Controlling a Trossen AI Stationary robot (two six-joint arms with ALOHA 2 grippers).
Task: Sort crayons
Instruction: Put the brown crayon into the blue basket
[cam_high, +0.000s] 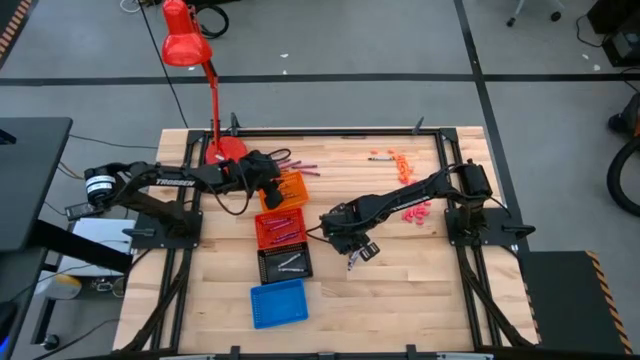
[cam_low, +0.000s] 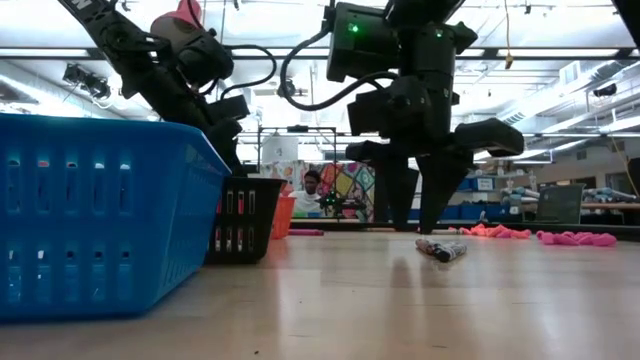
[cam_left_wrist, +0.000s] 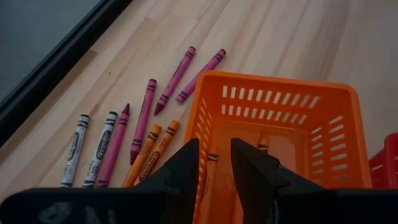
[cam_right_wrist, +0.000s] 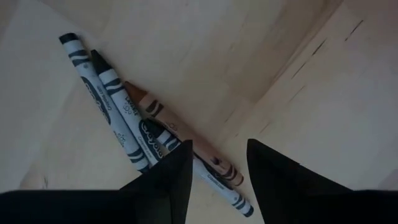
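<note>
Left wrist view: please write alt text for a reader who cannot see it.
The left gripper, fingers slightly apart with nothing between them, hangs over the rim of an orange tray holding at least one orange crayon. Beside the tray, loose crayons in maroon-red, orange and white lie on the wooden table.

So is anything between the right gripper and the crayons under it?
Nothing visible. The right gripper is open directly above the small crayon pile on bare table, fingers apart.
</note>
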